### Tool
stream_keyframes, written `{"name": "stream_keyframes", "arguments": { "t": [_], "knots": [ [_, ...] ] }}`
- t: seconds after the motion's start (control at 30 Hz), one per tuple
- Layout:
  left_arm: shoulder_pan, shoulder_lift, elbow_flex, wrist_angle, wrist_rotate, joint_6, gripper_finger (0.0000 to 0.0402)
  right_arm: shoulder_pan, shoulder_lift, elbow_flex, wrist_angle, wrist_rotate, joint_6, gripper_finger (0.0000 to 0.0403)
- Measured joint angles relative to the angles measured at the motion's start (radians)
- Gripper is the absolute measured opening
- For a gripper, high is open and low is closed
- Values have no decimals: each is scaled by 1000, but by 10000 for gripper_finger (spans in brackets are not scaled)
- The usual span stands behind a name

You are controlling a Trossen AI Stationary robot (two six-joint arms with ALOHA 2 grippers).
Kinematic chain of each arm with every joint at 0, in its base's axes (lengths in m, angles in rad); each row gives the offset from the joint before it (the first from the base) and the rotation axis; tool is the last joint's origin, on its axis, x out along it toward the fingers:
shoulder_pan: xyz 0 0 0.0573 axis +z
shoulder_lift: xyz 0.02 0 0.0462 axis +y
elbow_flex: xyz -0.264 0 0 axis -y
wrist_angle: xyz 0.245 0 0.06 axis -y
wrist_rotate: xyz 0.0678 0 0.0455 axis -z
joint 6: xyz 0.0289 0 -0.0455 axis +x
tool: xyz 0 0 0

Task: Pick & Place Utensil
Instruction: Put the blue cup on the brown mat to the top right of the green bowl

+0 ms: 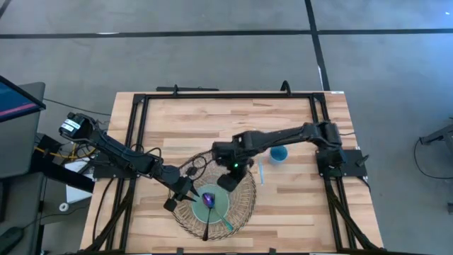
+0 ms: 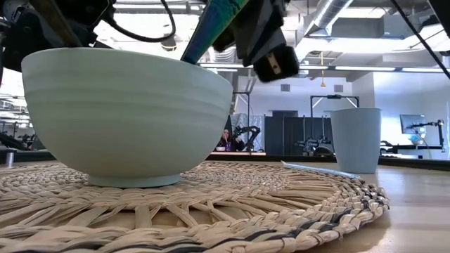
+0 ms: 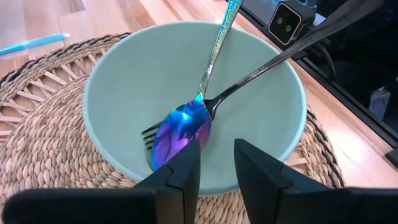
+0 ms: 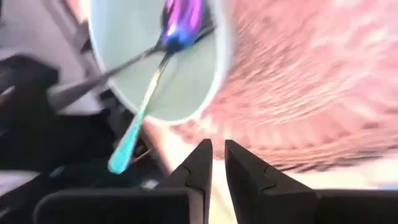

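**Two utensils in the bowl, one still beside the mat**

The landmark is the pale green bowl (image 3: pixel 193 99), which stands on the round woven mat (image 1: pixel 244 205) on the wooden tabletop (image 1: pixel 212 120). The mat is probably there to mark the place setting, and the bowl serves as the container for the utensils.

Inside the bowl lie a spoon (image 3: pixel 186 130) with a shiny rainbow head and a dark fork (image 3: pixel 249 78). Their handles cross and lean on the bowl's rim, because both are longer than the bowl is wide; so the heads rest at the bottom and the handles stick out over the edge.

The left claw (image 3: pixel 214 165) hovers just beside the bowl's rim, its fingers apart and holding nothing. The right claw (image 4: pixel 217 165) is near the bowl on the other side, over the mat; its fingers are nearly together, with only a narrow gap, and nothing is between them. I judge that both placed utensils are released.

A light blue straw-like stick (image 1: pixel 260 172) lies on the tabletop just beyond the mat, between the bowl and a blue cup (image 1: pixel 279 154). It may be the next thing to pick.

Count: one bowl, one mat, one cup, one spoon, one fork, one blue stick, two arms.
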Motion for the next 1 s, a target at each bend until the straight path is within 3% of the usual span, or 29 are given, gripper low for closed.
{"name": "stream_keyframes", "arguments": {
  "t": [0.2,0.37,0.53,0.7,1.0],
  "knots": [
    [0,0,0,6,0,0,99,-10,-111,0,-125,244,-36,37],
    [0,0,0,18,-2,1,99,-1,-200,0,-286,511,-57,37],
    [0,0,0,60,-3,4,99,19,-272,-33,-425,728,48,37],
    [0,0,0,90,-3,4,99,35,-351,-166,-451,786,140,37],
    [2,-14,0,186,-4,102,99,43,-501,-472,-290,706,236,25]
  ]
}}
